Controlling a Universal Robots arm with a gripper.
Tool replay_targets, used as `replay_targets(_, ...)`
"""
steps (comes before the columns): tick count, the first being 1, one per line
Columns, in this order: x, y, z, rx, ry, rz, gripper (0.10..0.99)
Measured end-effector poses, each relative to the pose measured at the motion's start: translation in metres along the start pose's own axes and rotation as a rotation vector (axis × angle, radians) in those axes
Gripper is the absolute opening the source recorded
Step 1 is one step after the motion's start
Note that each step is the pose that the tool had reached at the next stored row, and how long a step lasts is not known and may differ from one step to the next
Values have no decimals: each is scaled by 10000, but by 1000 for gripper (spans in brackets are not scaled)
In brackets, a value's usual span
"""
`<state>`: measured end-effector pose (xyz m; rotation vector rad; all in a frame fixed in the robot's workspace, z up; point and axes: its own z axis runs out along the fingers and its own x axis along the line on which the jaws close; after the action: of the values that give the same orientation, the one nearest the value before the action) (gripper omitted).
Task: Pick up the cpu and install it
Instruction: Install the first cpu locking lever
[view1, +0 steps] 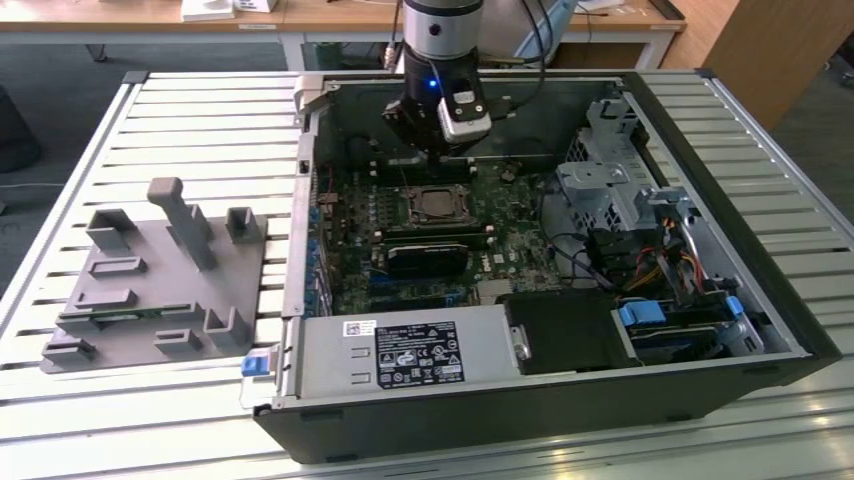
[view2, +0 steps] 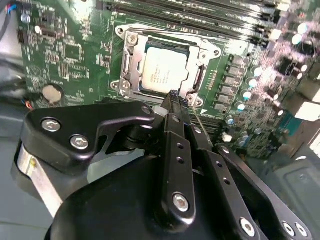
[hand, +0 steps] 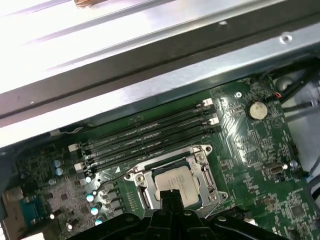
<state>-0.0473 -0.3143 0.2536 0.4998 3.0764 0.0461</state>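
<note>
While the gripper (view2: 172, 97) hovers closed, the cpu (view2: 165, 70) sits in its socket (view2: 131, 67).

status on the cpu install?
Claw shut, holding nothing, hovering over the socket. Cpu seated in the socket frame. Nothing in the way.

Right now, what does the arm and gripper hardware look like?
The arm is silver-grey with a black wrist section, a blue light and dark cables alongside. The gripper is matte black, with angular linkage plates fixed by silver screws and narrow black fingers.
</note>
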Motion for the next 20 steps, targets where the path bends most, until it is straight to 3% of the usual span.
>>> replay_targets(20, 1, -1, 36, -69, 118, -3547, 106)
